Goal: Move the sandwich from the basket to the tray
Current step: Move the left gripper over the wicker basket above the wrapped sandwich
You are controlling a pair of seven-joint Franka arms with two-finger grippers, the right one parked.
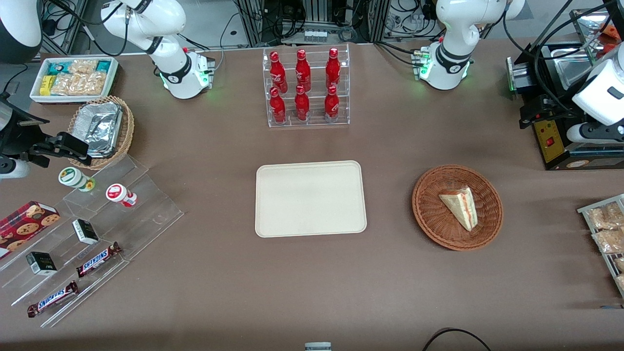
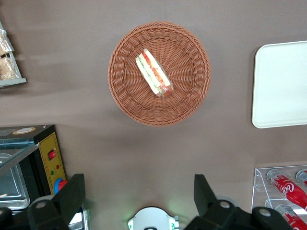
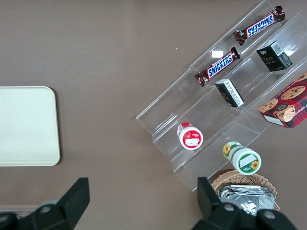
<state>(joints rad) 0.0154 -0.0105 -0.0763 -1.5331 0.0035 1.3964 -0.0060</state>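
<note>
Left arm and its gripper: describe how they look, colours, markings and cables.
The left arm is glossy white with rounded segments, black joint bands, green lights at its base and black cables alongside. The gripper, above bare table beside the basket, has two black wedge-shaped fingers, set wide apart, on a dark body.

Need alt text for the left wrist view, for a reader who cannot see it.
A wrapped sandwich lies in a round reddish-brown wicker basket on a brown table, seen from above by the open claw hovering high. The empty cream tray lies beside the basket.
</note>
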